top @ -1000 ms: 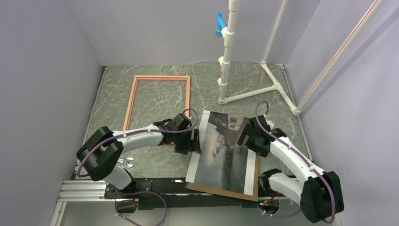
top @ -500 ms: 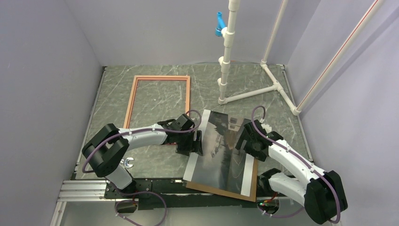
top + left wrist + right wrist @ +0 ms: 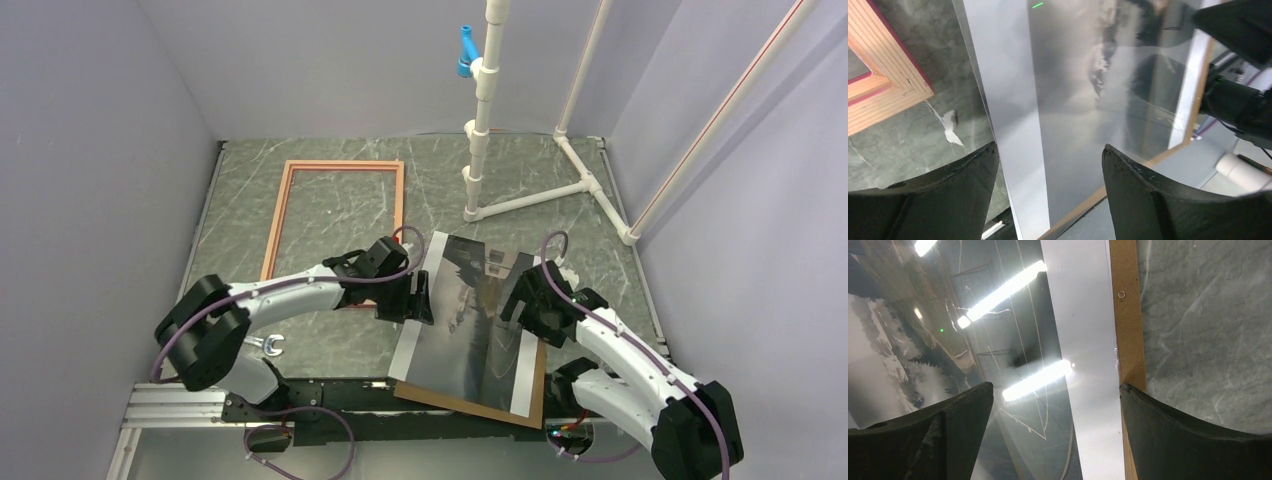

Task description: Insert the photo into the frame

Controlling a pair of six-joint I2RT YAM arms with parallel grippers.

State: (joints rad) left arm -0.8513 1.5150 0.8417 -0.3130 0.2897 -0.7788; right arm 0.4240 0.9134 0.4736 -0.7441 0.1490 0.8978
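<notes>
The photo (image 3: 470, 320), a dark cloudy landscape with white bands, lies face up on a brown backing board (image 3: 470, 407) at the centre right. My left gripper (image 3: 418, 296) is open at its left edge; in the left wrist view the left gripper (image 3: 1049, 150) straddles the left white band of the photo (image 3: 1073, 100). My right gripper (image 3: 522, 300) is open over the right side; the right wrist view shows the right gripper (image 3: 1055, 387) spanning the photo (image 3: 1083, 315) and the backing board (image 3: 1125, 315). The salmon frame (image 3: 279, 220) lies empty at the back left, its corner (image 3: 883, 85) close to the left gripper.
A white pipe stand (image 3: 478, 150) with a blue clip (image 3: 465, 52) rises at the back right, its feet spreading across the table. A small silver metal piece (image 3: 268, 346) lies near the left arm's base. Grey walls close in on three sides.
The photo lies almost where it did on the board, and its right white band still shows. Both grippers stay open at its edges, and the right one has shifted slightly.
</notes>
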